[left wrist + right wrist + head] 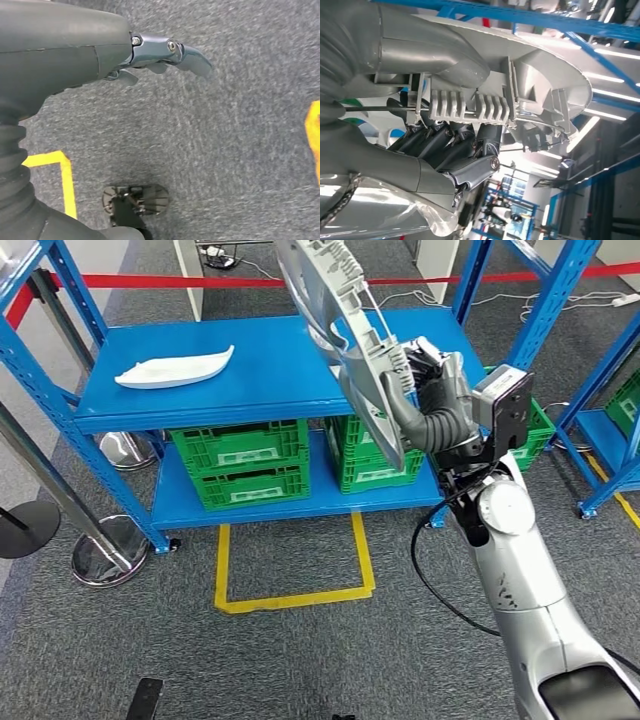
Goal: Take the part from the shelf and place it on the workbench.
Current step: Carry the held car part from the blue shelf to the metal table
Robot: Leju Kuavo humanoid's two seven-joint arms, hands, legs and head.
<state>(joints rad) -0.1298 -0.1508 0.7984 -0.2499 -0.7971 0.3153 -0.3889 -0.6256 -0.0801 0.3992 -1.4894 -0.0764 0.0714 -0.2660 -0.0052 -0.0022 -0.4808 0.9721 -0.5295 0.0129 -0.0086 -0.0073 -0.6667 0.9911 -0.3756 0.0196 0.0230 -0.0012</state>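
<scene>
The right hand point(423, 390) grips the grey part point(340, 330) tilted above the shelf point(264, 370); the left hand point(158, 55) hangs empty, fingers loosely apart.

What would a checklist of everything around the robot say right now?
Surface: blue metal shelf top, mostly bare; no workbench seen.
Job's things: large grey ribbed plastic part lifted above the shelf in the right hand; its dark fingers are wrapped on the part's ribs.
Clutter: long white curved plastic part lying on the shelf top; green plastic crates on the lower shelf.
Hands: right hand holds the part; left hand hangs over the grey carpet, holding nothing.
Cables: black cable looping beside the right arm.
Surroundings: yellow floor tape, red barrier tape.
</scene>
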